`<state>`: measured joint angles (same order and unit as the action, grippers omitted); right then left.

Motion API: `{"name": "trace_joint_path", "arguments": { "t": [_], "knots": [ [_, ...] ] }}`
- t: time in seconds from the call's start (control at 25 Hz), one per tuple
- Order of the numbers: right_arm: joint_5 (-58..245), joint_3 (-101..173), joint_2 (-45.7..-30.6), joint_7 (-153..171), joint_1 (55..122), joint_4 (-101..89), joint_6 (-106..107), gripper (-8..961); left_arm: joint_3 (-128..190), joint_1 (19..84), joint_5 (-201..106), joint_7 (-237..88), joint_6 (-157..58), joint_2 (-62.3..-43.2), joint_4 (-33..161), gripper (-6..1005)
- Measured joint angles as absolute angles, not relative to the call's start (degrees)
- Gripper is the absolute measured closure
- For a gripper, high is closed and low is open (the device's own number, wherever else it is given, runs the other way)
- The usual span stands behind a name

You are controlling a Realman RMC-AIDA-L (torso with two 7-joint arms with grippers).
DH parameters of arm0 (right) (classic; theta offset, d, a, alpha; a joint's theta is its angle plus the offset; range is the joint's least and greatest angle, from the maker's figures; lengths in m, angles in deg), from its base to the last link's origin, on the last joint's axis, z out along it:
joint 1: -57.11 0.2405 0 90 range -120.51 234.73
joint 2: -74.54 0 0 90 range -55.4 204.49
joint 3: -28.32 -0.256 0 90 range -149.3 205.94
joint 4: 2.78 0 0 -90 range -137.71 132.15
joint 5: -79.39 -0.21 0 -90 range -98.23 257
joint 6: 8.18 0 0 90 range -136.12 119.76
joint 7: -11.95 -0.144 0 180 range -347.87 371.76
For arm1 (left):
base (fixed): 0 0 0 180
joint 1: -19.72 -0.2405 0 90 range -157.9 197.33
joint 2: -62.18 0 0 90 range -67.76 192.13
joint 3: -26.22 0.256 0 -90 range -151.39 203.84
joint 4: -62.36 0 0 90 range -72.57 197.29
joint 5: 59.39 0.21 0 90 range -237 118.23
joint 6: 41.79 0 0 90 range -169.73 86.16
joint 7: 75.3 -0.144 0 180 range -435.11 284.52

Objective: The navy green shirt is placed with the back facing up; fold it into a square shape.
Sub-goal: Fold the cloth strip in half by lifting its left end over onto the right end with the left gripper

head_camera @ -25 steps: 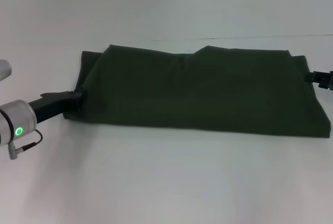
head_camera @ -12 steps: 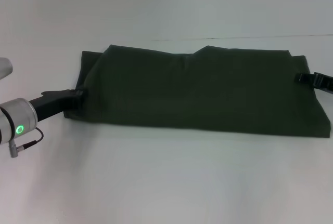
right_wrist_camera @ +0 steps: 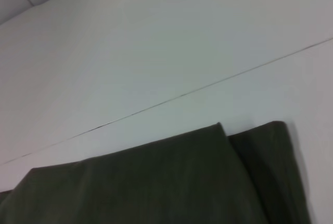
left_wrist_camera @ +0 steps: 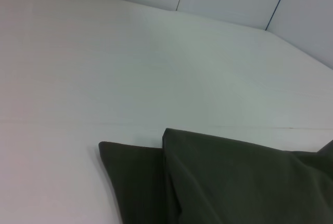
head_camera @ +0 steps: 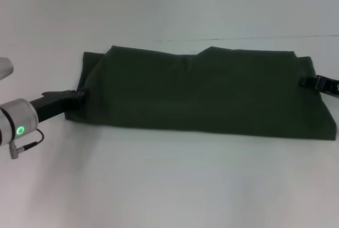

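You've got the white table (head_camera: 169,185) filling the whole view, and across its middle lies the navy green shirt (head_camera: 206,93), folded into a long band running left to right, plain side up, a second layer peeking out along the far left and far right edges. Your left gripper (head_camera: 79,97) sits low at the shirt's left end, right against the cloth; you can't tell how wide its claw is or whether it has any fabric. Your right gripper (head_camera: 312,82) touches the shirt's right end, near the far corner, and its claw is equally unreadable.
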<state>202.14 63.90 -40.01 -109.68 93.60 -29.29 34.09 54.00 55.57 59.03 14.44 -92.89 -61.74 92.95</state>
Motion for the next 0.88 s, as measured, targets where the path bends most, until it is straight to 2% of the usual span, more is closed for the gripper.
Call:
{"name": "trace_joint_path", "arguments": {
  "t": [0.2, 0.52, 0.76, 0.88],
  "knots": [
    [202.17, 63.99, -39.89, -109.72, 93.65, -29.31, 35.02, 594, 53.99, 55.60, 59.03, 14.44, -92.86, -61.74, 92.95, 998],
    [201.78, 63.46, -39.83, -109.71, 92.91, -29.68, 35.28, 831, 54.00, 55.58, 58.95, 14.44, -92.77, -61.74, 92.95, 998],
    [201.67, 61.38, -40.03, -109.31, 91.69, -29.99, 35.30, 953, 53.66, 55.37, 58.76, 14.46, -92.74, -61.74, 92.95, 997],
    [200.80, 61.05, -39.99, -109.08, 90.91, -30.15, 35.54, 954, 53.58, 55.21, 58.69, 14.75, -92.92, -61.74, 93.01, 997]
  ]
}}
